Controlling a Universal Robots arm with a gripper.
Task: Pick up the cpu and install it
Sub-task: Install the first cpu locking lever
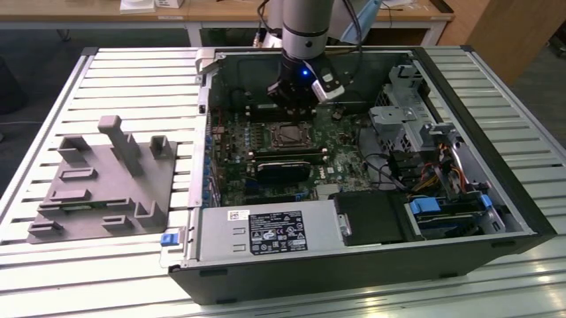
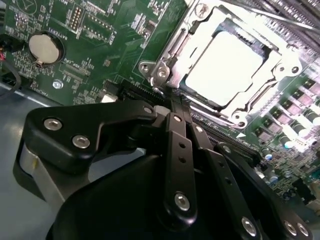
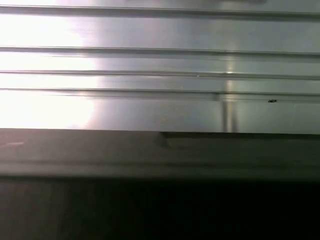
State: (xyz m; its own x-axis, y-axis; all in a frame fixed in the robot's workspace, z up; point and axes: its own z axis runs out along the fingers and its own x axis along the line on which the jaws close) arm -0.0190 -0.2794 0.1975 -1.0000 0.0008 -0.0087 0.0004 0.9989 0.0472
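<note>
Our gripper (image 2: pixel 172 102) is hanging just above the socket (image 2: pixel 227 65), fingers pressed together, gripping nothing.
We are seeing the cpu (image 2: pixel 225 67) lying flat inside that socket's metal frame.

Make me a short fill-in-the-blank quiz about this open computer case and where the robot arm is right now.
1. The cpu lies in the motherboard's ____, framed by a metal bracket.
2. The gripper hangs over the open computer ____.
3. On the exterior view's left, beside the case, a ____ fixture block with upright posts rests on the slatted table.
4. A round silver coin ____ sits on the green board.

Missing words: socket; case; grey; battery
</note>
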